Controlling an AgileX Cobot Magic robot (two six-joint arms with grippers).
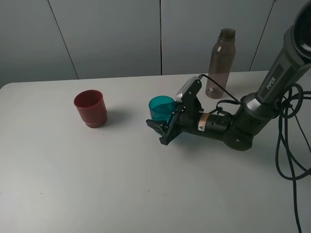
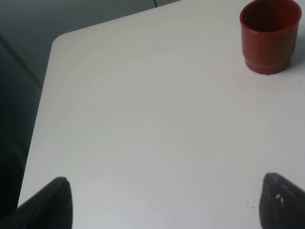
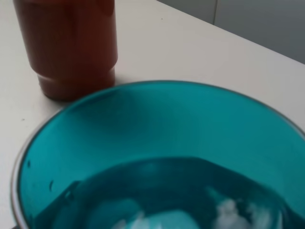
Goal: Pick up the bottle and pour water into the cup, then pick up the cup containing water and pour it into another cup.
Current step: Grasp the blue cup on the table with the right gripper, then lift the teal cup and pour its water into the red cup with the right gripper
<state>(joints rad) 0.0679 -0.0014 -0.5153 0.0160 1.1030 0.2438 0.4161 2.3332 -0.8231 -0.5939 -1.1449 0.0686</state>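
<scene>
The teal cup (image 1: pixel 159 107) stands upright near the table's middle. My right gripper (image 1: pixel 160 128) lies low against its near side, shut on it. In the right wrist view the cup (image 3: pixel 157 143) fills the frame and seems to hold some water. The fingers do not show there. The smoky bottle (image 1: pixel 221 63) stands upright behind the right arm, apart from it. The dark red cup (image 1: pixel 90 108) sits upright to the left, also seen as the red cup (image 2: pixel 269 36) and the red cup (image 3: pixel 66 43). My left gripper (image 2: pixel 167 202) hovers open over bare table, outside the high view.
The white table (image 1: pixel 97 184) ends at a rounded left corner (image 2: pixel 59 40), with a grey wall behind. Black cables (image 1: pixel 286 145) hang from the right arm at the right edge.
</scene>
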